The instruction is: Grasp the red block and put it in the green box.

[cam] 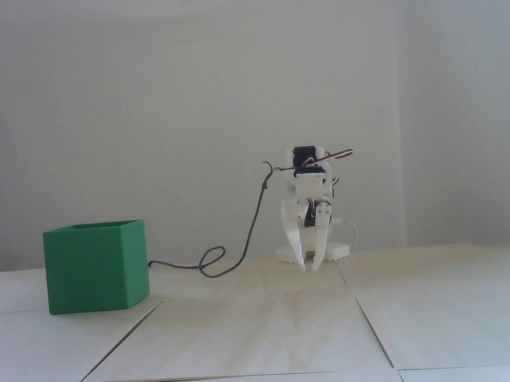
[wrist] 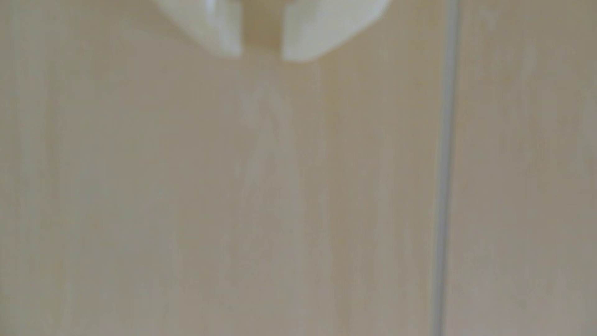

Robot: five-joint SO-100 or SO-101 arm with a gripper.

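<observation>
My white two-finger gripper (cam: pixel 309 268) hangs tip-down, folded against my base at the back of the pale wooden table (cam: pixel 272 332); in the wrist view the gripper (wrist: pixel 261 56) shows a narrow gap with nothing between the fingers, over blurred bare wood. The large bright-green smooth-sided plastic box (cam: pixel 95 267) stands open-topped on the table at fixed-view left, well apart from me, a thin dark cable (cam: pixel 226 262) looping between us. Red block shows in neither view; no readable writing or labels anywhere.
</observation>
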